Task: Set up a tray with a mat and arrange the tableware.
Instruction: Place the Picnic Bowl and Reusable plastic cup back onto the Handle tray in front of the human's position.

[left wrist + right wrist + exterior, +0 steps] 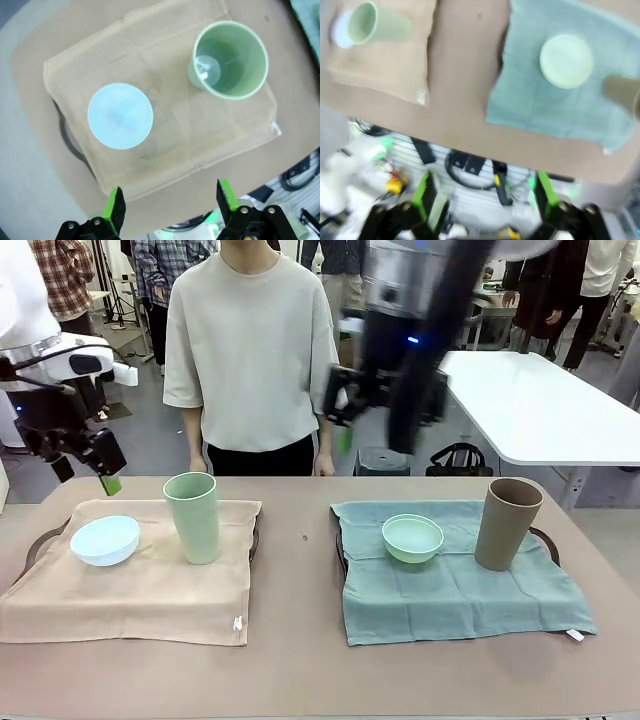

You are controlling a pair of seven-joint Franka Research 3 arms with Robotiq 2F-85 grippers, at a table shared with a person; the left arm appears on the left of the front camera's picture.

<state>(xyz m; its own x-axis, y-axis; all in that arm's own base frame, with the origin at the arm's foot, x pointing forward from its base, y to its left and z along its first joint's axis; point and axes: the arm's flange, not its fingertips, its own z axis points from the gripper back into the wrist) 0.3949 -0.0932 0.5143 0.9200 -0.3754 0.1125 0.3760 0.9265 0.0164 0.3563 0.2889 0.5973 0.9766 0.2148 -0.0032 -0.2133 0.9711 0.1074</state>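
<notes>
On the left, a beige mat (150,590) covers a dark tray (40,540) and carries a pale blue bowl (105,540) and a tall pale green cup (193,517). On the right, a teal mat (450,590) over another tray (545,540) carries a mint green bowl (412,538) and a tan cup (508,524). My left gripper (88,475) hangs open above the far left corner, looking down on the blue bowl (120,116) and green cup (230,60). My right gripper (342,425), blurred, is raised high over the far middle and stands open (484,190) with nothing in it. Below it are the mint bowl (566,61) and tan cup (620,90).
A person (250,350) in a pale shirt stands at the far edge, arms down. Bare brown tabletop (300,570) runs between the two trays and along the front. A white table (540,410) stands behind on the right.
</notes>
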